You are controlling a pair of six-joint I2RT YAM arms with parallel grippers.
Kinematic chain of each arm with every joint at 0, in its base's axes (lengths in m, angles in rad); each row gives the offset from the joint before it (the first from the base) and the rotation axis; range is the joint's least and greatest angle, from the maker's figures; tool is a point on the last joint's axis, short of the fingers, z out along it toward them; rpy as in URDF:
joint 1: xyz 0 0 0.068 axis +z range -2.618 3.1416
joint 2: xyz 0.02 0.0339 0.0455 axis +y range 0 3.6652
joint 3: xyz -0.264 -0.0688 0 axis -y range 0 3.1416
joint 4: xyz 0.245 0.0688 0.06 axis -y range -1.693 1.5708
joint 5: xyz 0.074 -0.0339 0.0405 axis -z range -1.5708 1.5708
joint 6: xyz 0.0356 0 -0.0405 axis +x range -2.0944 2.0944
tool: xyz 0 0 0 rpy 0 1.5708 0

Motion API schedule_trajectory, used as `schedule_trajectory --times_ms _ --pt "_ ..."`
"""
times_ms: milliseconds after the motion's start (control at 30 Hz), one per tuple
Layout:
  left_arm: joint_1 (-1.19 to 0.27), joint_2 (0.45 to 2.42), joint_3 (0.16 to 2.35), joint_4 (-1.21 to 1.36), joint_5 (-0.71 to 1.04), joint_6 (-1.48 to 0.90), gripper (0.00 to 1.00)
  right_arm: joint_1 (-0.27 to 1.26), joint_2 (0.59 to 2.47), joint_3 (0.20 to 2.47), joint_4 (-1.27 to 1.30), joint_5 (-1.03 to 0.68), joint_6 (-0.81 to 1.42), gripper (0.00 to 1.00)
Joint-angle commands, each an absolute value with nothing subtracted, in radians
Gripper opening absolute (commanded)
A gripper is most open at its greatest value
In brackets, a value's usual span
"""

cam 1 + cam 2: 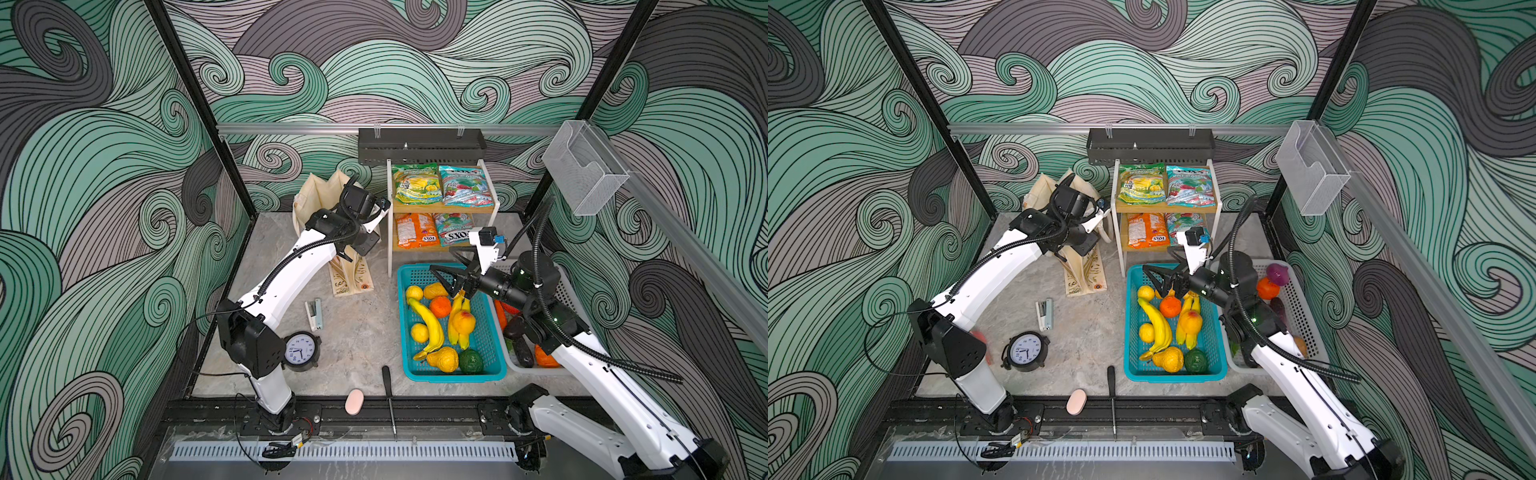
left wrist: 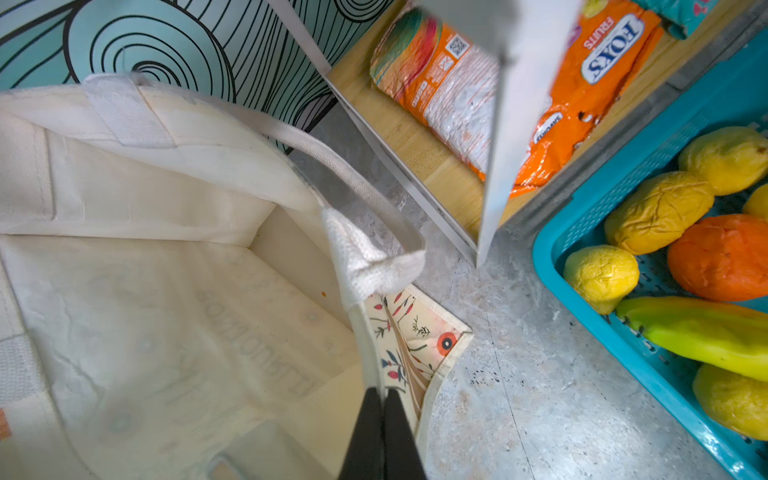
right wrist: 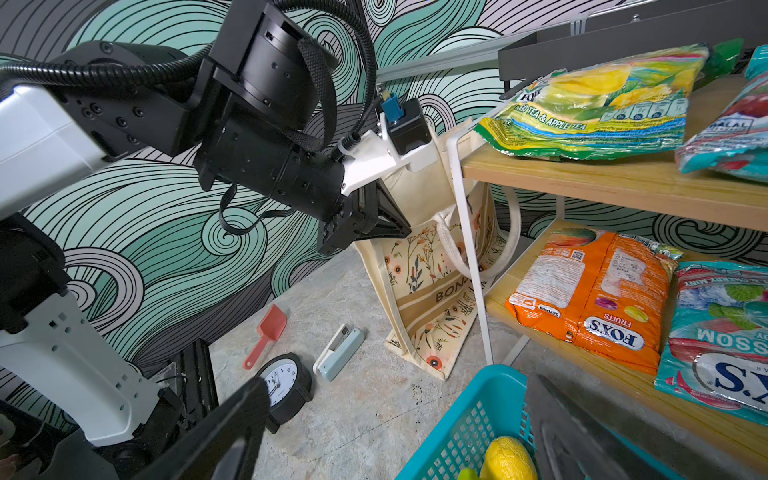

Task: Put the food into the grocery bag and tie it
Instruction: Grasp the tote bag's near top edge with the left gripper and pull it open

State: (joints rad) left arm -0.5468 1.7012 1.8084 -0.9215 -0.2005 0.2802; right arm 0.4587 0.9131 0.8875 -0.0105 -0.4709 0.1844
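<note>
So my left claw (image 2: pixel 382 392) is pinched fully closed on the rim of the bag (image 2: pixel 166 311), right next to a strap (image 2: pixel 365 257), holding the mouth open. There's something pale inside that I can see from the wrist view.

The right claw (image 1: pixel 446 279) is spread wide with nothing in it, held high over the basket (image 1: pixel 453 376). The food is basically straight below it: the orange (image 1: pixel 440 306) is well under the tips, and the banana (image 1: pixel 430 322) is a bit further off, with its long axis running along the basket's length. The right arm is clearly the nearer one for fruit.

The catch is that the bag sits out past the claw's tips, beyond the shelf leg (image 1: pixel 390 232). I reckon whatever I grab has to swing around that leg.
</note>
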Motion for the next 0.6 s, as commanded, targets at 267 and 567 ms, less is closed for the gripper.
schedule_trajectory --times_ms 267,567 --pt "-0.654 1.58 1.774 -1.222 -0.209 0.104 0.0 0.459 0.911 0.873 0.016 -0.473 0.2 0.95" --pt "-0.776 1.43 1.6 -1.149 -0.137 -0.056 0.0 0.459 0.917 0.871 0.04 -0.486 0.238 0.95"
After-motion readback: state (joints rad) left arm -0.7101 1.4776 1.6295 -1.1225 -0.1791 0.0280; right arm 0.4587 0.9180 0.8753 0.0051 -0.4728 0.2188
